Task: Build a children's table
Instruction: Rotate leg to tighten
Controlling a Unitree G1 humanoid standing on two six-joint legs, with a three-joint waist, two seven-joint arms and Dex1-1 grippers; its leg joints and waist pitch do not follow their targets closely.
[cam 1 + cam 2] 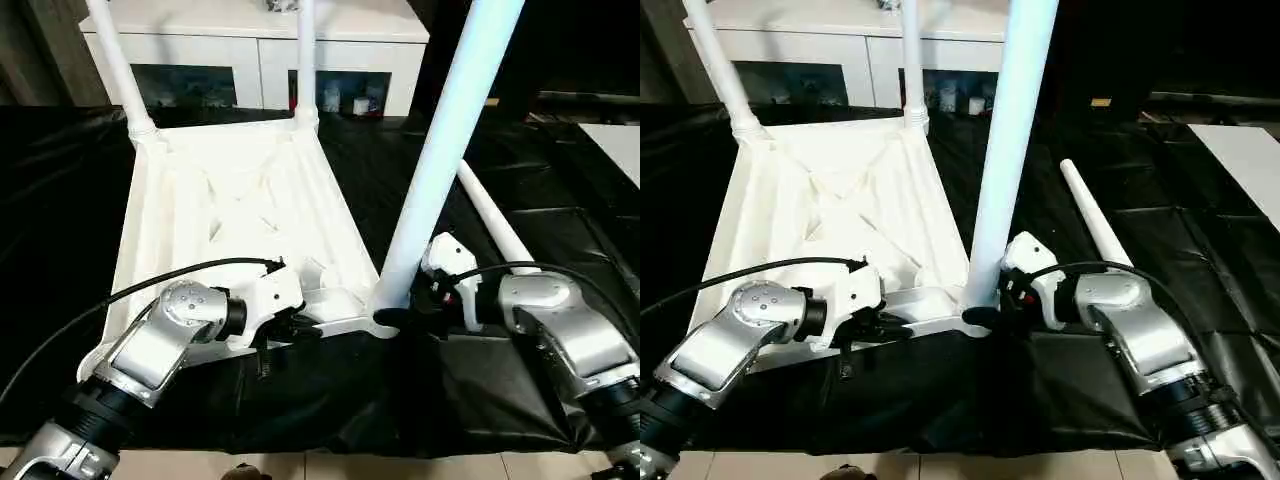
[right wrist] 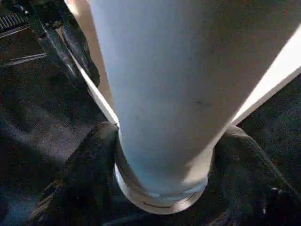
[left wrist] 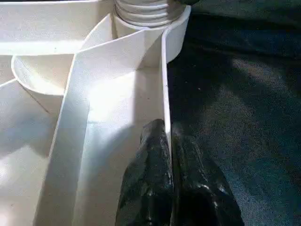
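Fingers (image 2: 89, 179) of the right gripper (image 2: 162, 181), black and blunt, clasped the base of a smooth white tube leg (image 1: 440, 160) standing in the near corner socket. The left gripper (image 3: 171, 155) pinched the tabletop's (image 1: 240, 200) thin plastic rim, and the ribbed tabletop lay upside down on black cloth (image 1: 470, 390). Two more legs (image 1: 120, 70) stood at the far corners, and another lay loose beside it (image 1: 495, 225).

A black cloth (image 1: 330, 400) is covering the work surface across most of the frame, wrinkling and catching soft glare, and hanging over the near edge at the bottom. Along the top of the frame a white cabinet (image 1: 260, 40) is standing, its glass doors (image 1: 180, 85) showing small objects inside. A strip of pale floor (image 1: 330, 467) is showing along the bottom edge. At the right edge a white panel (image 1: 1245, 160) is lying on the cloth.
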